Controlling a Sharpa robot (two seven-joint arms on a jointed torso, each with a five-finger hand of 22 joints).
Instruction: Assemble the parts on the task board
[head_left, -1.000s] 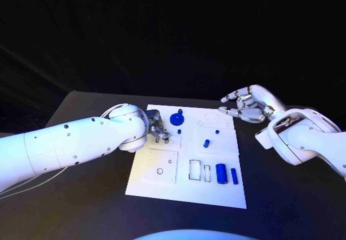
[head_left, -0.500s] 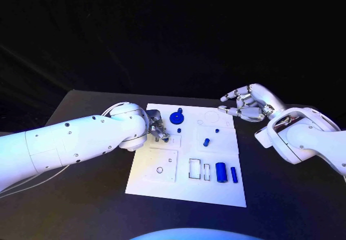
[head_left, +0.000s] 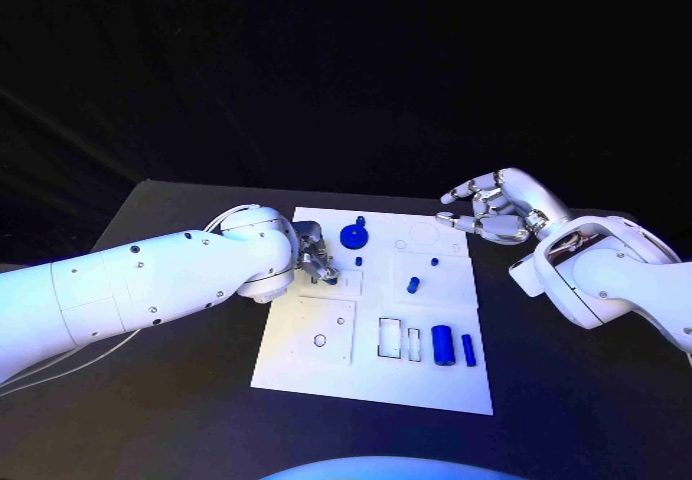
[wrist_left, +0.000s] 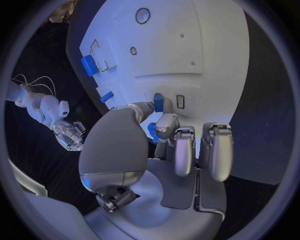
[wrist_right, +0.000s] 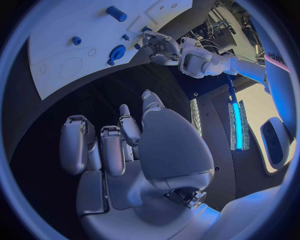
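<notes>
Head view: task board, a white plate, lies mid-table on the black table, long side running near-far. Left hand sits low over the board's far-left part, fingers curled down at the board surface, mostly hidden behind the left arm; can't tell from here whether they pinch anything. Just right of those fingers, a round blue part w/ a knob and a tiny blue peg. Mid-board: small blue block and a small blue peg. Near-right: thick blue cylinder lying beside a thin blue rod, both next to rectangular cut-outs. Right hand hovers off the board's far-right corner, fingers half-curled and apart, nothing in them, well apart from all parts. Left wrist view: left-hand fingers bent down toward the board; a small blue part sits right at the thumb tip and another bit of blue shows between thumb and nearest finger, touching or pinched, can't tell which. Further off on the board, the thick cylinder and block. Right hand seen off the board. Right wrist view: right-hand fingers loosely bent, spaced, holding nothing, over bare black table; board lies beyond w/ the round knobbed part, a cylinder, a small peg; left hand at the board's edge.
</notes>
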